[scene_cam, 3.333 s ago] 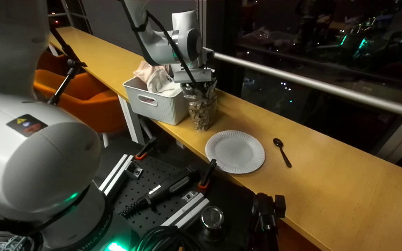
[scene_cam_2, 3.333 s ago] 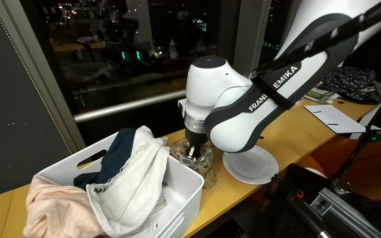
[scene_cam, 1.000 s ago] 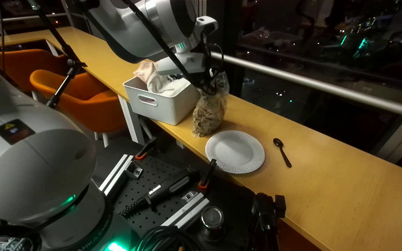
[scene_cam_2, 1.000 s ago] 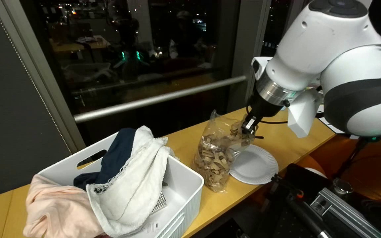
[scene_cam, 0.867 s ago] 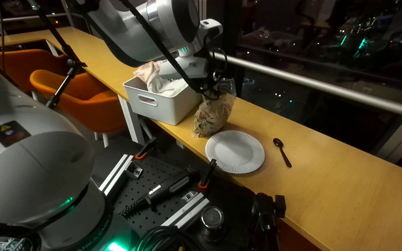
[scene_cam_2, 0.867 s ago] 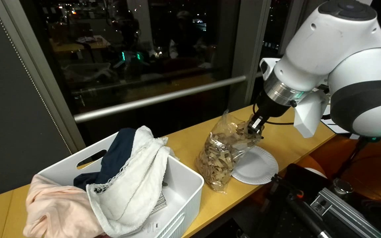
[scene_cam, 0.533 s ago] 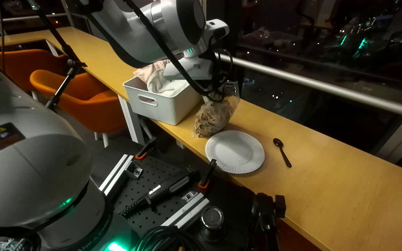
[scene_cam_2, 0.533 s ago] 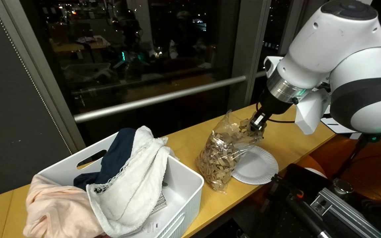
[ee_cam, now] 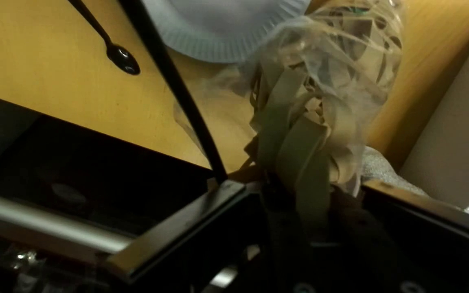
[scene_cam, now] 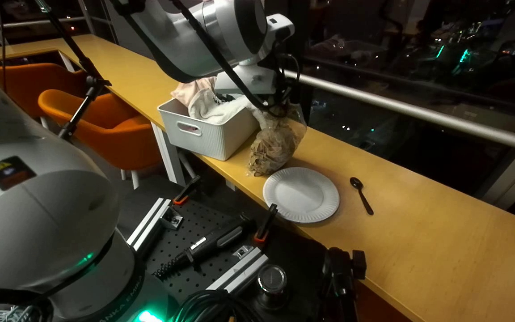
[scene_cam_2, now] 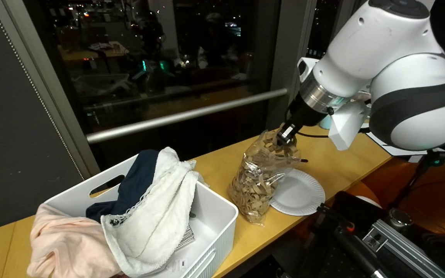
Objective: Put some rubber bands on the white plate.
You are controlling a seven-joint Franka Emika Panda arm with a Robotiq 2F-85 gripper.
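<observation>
In an exterior view, holding claw (scene_cam_2: 284,140) at mouth of bag (scene_cam_2: 251,189). In the wrist view, pinching several bands (ee_cam: 301,148). In an exterior view, not yet over plate (scene_cam: 301,197). Probably mid-extraction; next must lift clear, then swing across and release.

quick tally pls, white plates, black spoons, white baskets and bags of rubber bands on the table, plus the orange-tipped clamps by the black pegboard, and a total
White plate: 1
Black spoon: 1
White basket: 1
Bag of rubber bands: 1
Orange-tipped clamps: 2
Total: 6
</observation>
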